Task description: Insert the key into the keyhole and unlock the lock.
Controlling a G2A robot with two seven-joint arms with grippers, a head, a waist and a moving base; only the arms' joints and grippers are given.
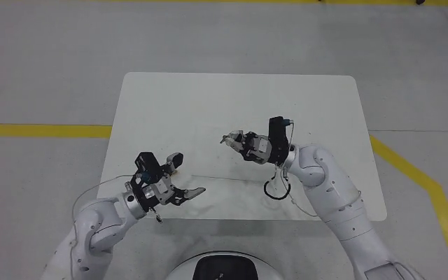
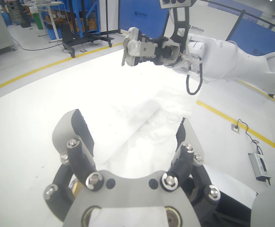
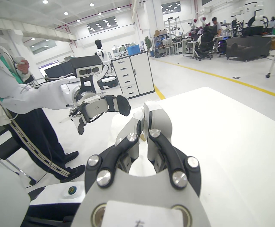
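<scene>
Two steps remain, I judge: your right gripper (image 1: 236, 138) is pinched shut on what looks like the key (image 1: 225, 139) above the table (image 1: 315, 105), while your left gripper (image 1: 189, 175) gapes wide and empty near-left, beside what may be the brass lock (image 1: 180, 162), nothing inserted yet.

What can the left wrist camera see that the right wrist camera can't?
Left wrist view, not the right: blue wall panels, a black rolling stand, and a power brick lying on the floor near a floor socket. Right wrist view, not the left: a white cabinet with drawers, a dark sofa and ceiling lights. Both: the white table, a yellow floor line, the open left tool and the shut right tool.
</scene>
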